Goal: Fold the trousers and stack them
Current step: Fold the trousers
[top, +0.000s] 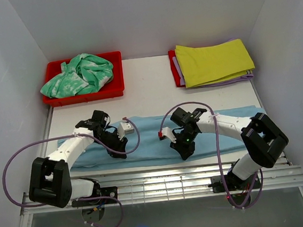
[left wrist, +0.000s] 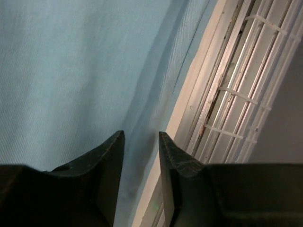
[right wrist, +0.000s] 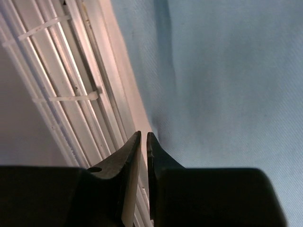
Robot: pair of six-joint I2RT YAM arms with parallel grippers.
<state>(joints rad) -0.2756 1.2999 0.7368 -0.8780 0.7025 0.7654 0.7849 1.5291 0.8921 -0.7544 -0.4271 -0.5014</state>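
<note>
Light sky-blue soft cloth trousers (top: pixel 148 138) lie flat in a long strip across the white desk (top: pixel 150 100), running left to right along the near side. Their near edge sits just beside the slatted metal grille (top: pixel 174 183).

Left tool (top: pixel 119 150) is down at the near edge of the trousers, left of centre. In the left wrist view its jaws stand clearly apart, with blue cloth (left wrist: pixel 71 71) showing through the gap. Nothing is held.

Right tool (top: pixel 186 152) is down at the same near edge, right of centre. In the right wrist view the jaws are almost together, with only a thin slit between the tips, right at the cloth edge (right wrist: pixel 227 71). Can't tell if any fabric is pinched.

Both tools are on the trousers, well apart from each other.

Far left: red plastic tray (top: pixel 85 95) holding a crumpled mint-green-and-white patterned garment (top: pixel 80 74).

Far right: folded yellow-green cloth (top: pixel 213 62) on top of a stack, with a lavender layer peeking out underneath and a red tray edge (top: pixel 174 71) at its left.
</note>
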